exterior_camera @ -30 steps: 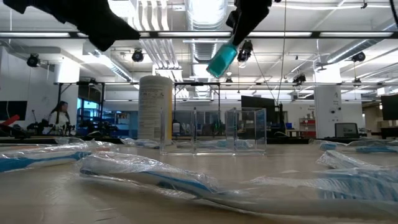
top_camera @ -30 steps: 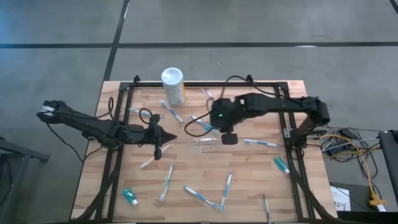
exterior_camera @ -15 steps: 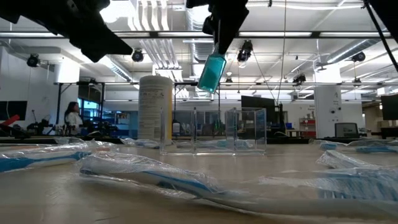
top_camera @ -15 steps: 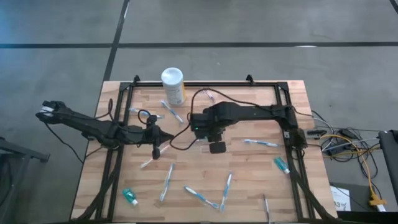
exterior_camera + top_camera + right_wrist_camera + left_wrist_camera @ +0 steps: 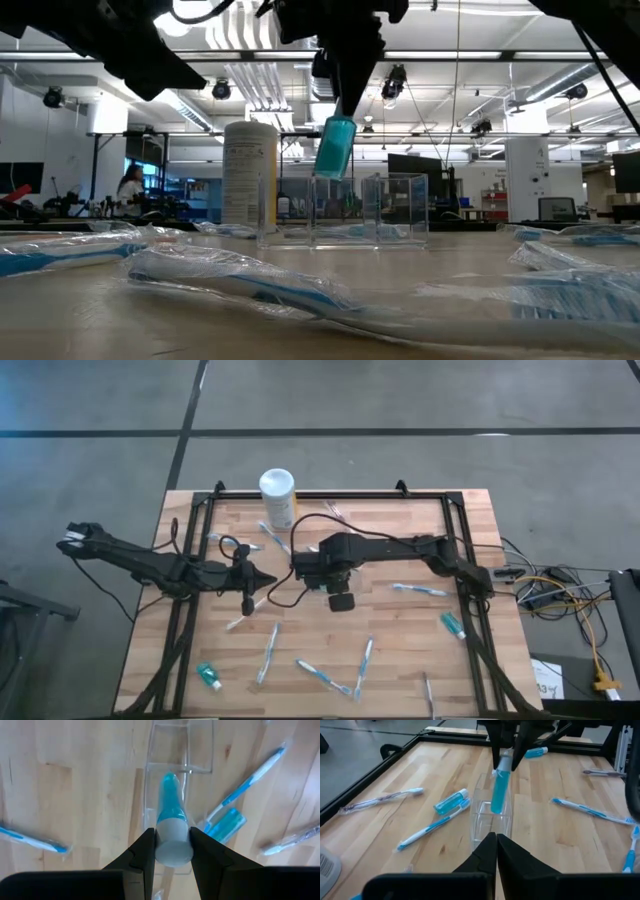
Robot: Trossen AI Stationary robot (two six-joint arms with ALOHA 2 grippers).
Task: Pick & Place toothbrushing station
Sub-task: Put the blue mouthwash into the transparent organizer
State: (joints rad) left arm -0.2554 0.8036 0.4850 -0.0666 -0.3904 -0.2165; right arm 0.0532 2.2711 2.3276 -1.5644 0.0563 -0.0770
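The see-through holder (image 5: 492,820) with three compartments stands on its base at the table's middle; it also shows in the low view (image 5: 345,210) and the right wrist view (image 5: 181,750). My right gripper (image 5: 172,836) is above it, shut on a blue toothpaste tube (image 5: 335,147). My left gripper (image 5: 496,842) is shut and empty, well above the table, pointing at the holder's left end from close by (image 5: 270,582). In the high view my right arm (image 5: 330,565) hides the holder. My right gripper pinches the tube's grey-white cap end (image 5: 173,845) between its two fingers, coming from above and pointing down. The tube hangs below the fingers, cap up and slightly tilted, clear of the table. Its flat lower end (image 5: 496,810) is over the holder, about level with its rim.
A white canister with a yellow label (image 5: 279,497) stands at the far edge. Several wrapped toothbrushes lie scattered, such as one on the right (image 5: 420,590) and one near the front (image 5: 322,675). Small blue tubes lie at front left (image 5: 209,677) and right (image 5: 452,625). Black frame rails (image 5: 468,610) border the table.
My right gripper has gone toward the table's left edge and down with the tube, coming over the holder. The tube has swung from a clear slant to nearly upright and now hangs lower, close to the holder's rim.
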